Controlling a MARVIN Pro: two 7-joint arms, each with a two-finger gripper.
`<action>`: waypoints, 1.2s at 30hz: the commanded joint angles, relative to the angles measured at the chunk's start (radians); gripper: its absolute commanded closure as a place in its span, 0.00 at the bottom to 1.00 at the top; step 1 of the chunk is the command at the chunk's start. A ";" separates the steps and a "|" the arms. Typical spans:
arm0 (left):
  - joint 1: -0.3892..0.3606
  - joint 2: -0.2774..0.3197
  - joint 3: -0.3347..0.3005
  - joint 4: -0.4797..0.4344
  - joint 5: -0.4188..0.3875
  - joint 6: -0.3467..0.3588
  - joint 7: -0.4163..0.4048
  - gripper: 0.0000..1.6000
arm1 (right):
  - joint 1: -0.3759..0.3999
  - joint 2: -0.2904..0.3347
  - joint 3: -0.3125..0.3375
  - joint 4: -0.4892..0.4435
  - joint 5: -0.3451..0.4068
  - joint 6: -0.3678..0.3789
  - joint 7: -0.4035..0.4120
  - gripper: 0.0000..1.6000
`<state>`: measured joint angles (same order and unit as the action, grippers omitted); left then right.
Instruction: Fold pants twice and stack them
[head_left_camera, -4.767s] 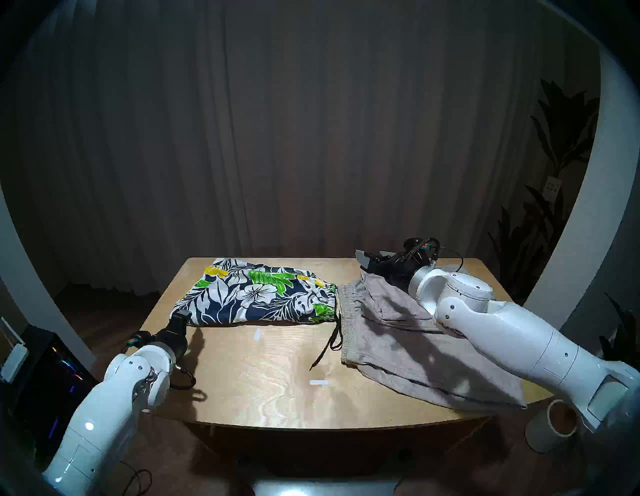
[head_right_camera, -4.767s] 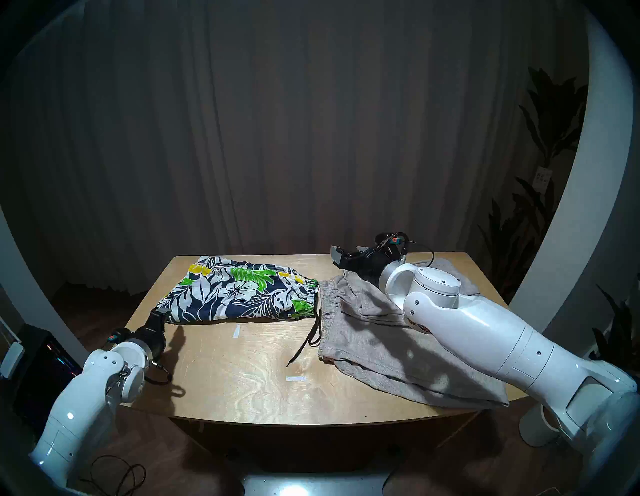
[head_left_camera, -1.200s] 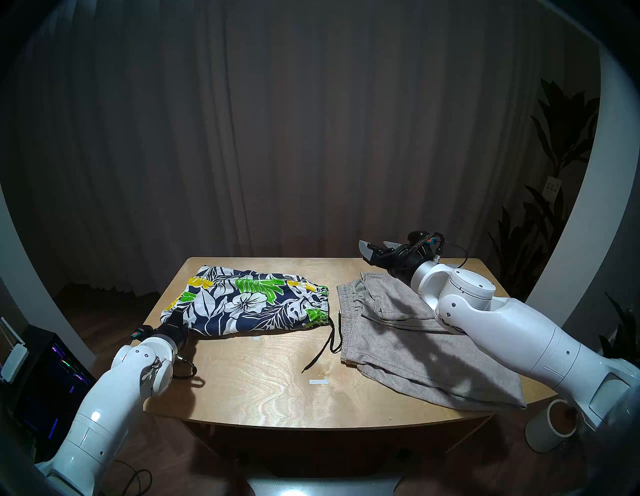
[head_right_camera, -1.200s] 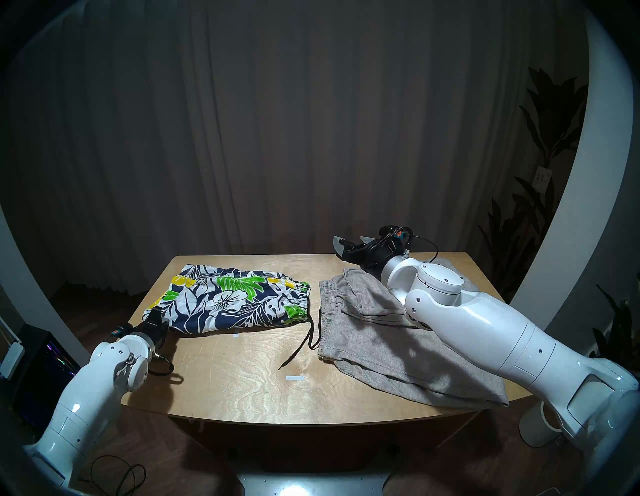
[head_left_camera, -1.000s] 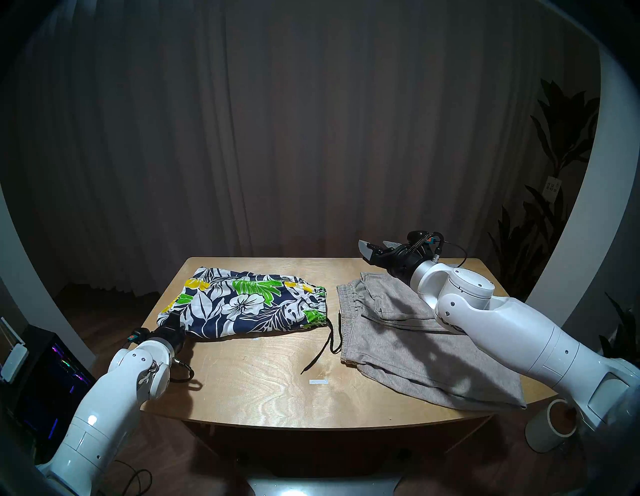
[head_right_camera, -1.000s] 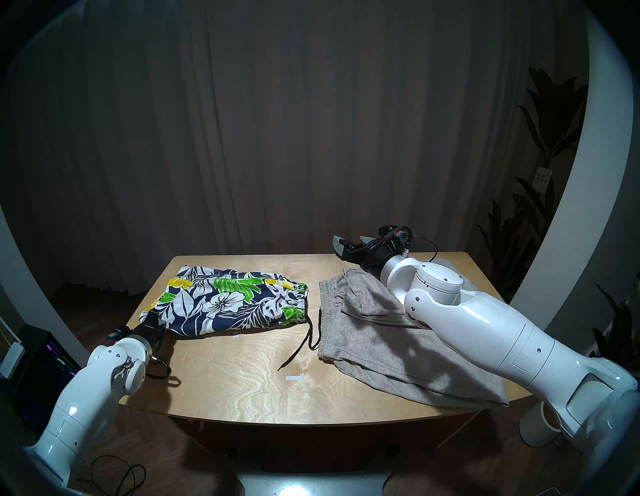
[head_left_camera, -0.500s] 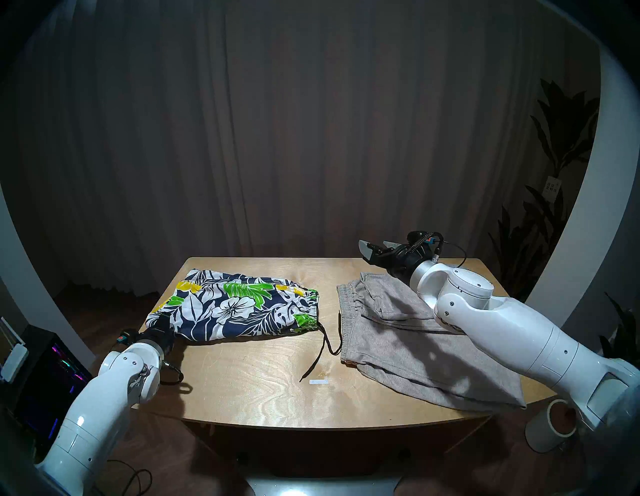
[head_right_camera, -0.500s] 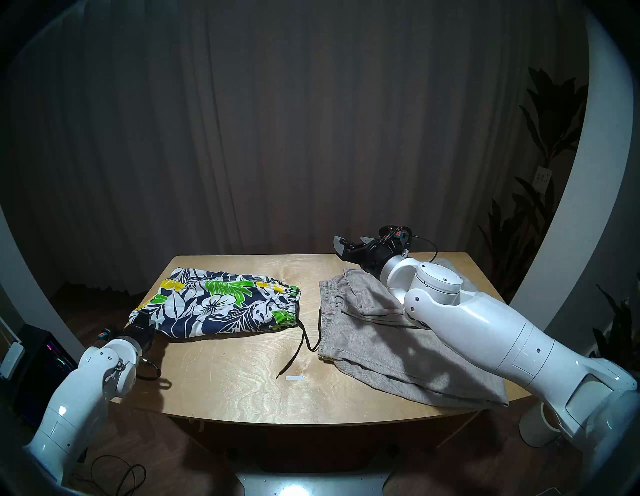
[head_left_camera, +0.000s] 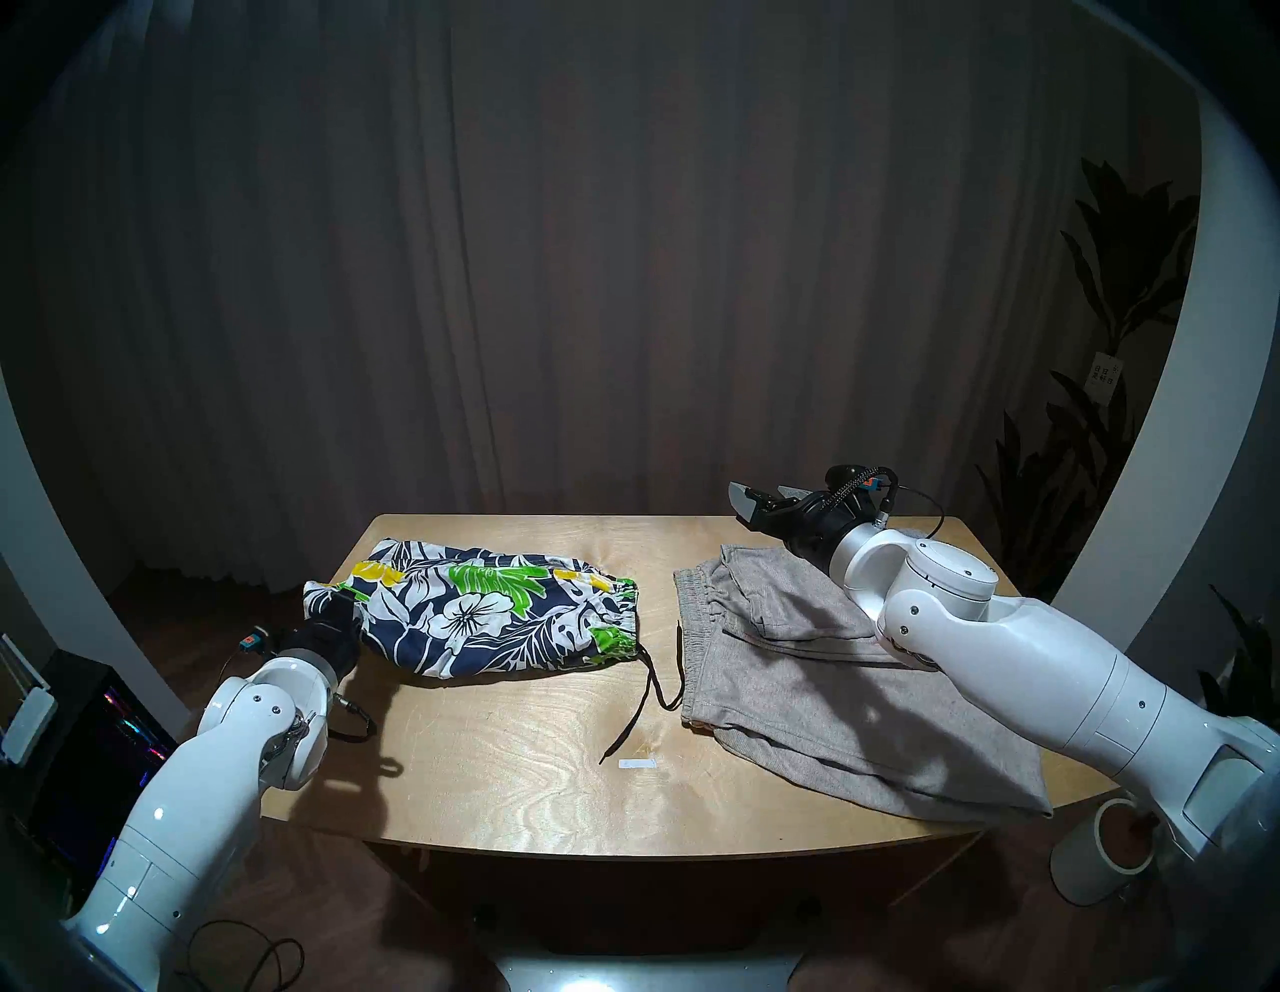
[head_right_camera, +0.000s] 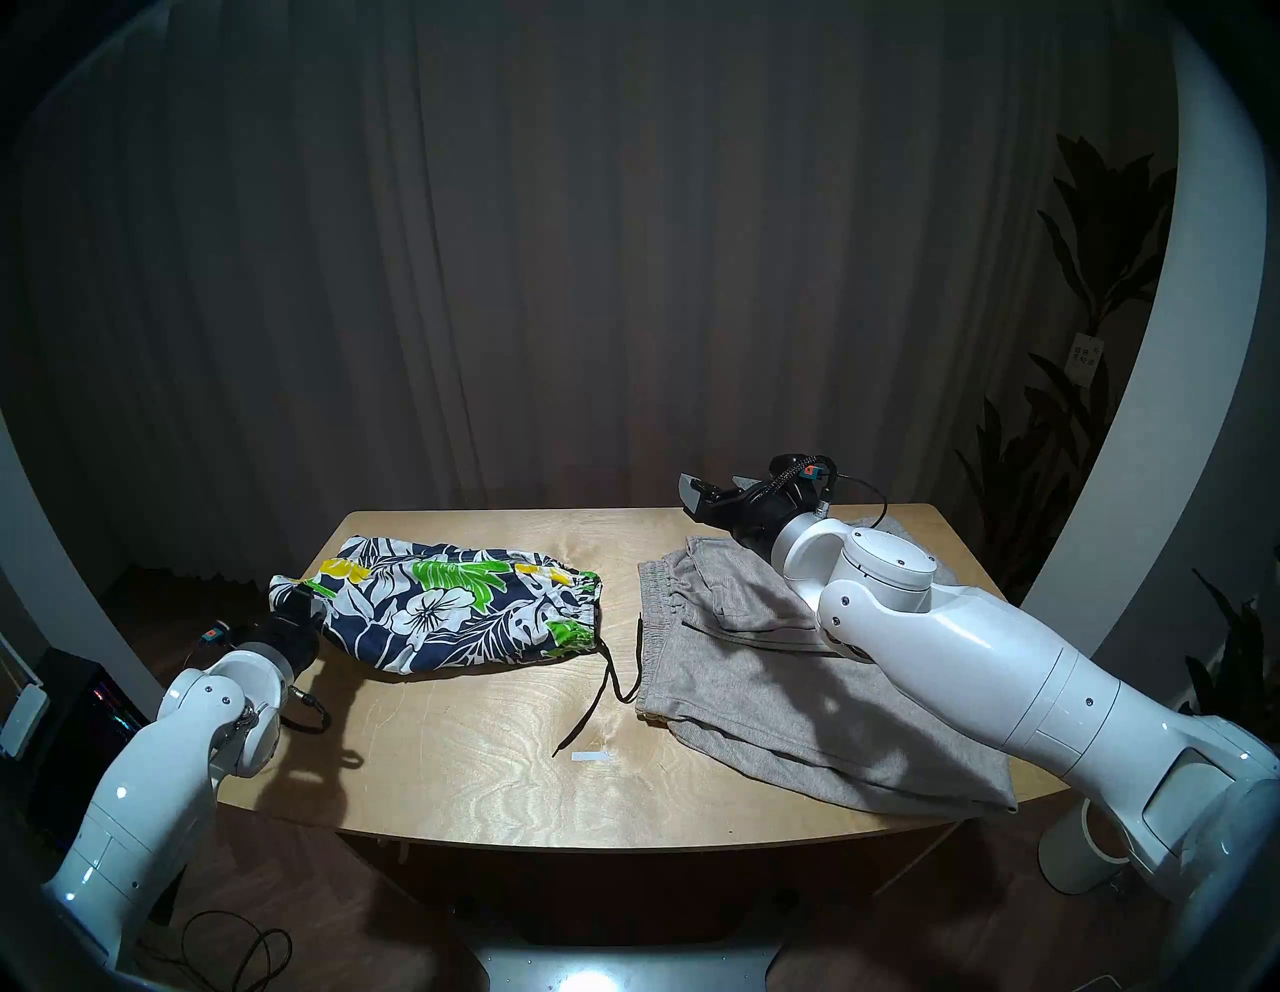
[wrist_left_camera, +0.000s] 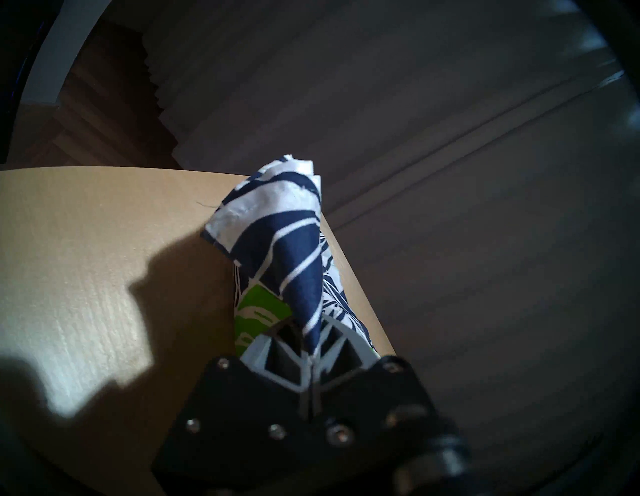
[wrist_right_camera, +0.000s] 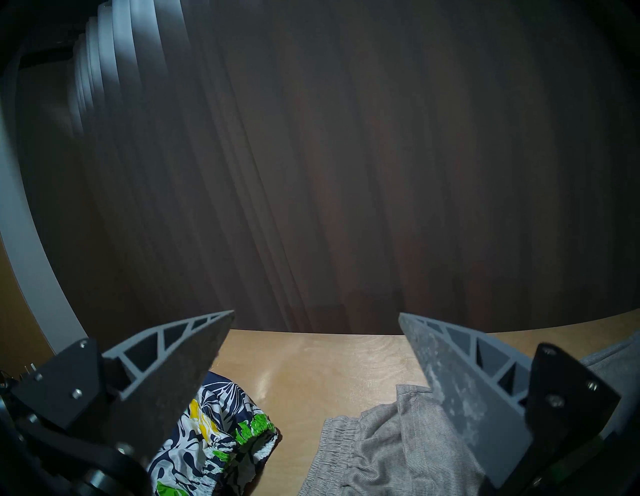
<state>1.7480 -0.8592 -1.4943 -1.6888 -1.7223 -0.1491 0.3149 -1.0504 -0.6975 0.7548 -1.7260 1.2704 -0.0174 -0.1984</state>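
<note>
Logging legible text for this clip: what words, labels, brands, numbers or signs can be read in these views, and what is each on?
No text can be read in any view.
White tag by the plant, far right: dark marks, too small and blurred to read.
White strip on the table: blank as far as shows.
Leaf-print shorts, grey shorts: no label visible.

The right arm (head_left_camera: 1004, 665) hides the far right part of the grey shorts (head_left_camera: 796, 693), and the leaf-print shorts (wrist_left_camera: 291, 249) cover the left end effector's (wrist_left_camera: 306, 341) fingertips
</note>
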 joint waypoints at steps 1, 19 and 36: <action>-0.075 0.002 0.033 -0.030 0.043 -0.002 -0.010 1.00 | -0.004 0.011 0.018 -0.016 0.006 -0.028 0.005 0.00; -0.201 -0.008 0.142 -0.044 0.161 -0.028 0.003 1.00 | -0.035 0.048 0.023 -0.035 0.040 -0.060 0.003 0.00; -0.287 -0.029 0.243 -0.057 0.242 -0.013 0.013 1.00 | -0.071 0.091 0.040 -0.052 0.071 -0.101 0.000 0.00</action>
<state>1.5383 -0.8797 -1.2635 -1.7222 -1.5116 -0.1705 0.3291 -1.1147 -0.6296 0.7713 -1.7534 1.3354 -0.0890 -0.1935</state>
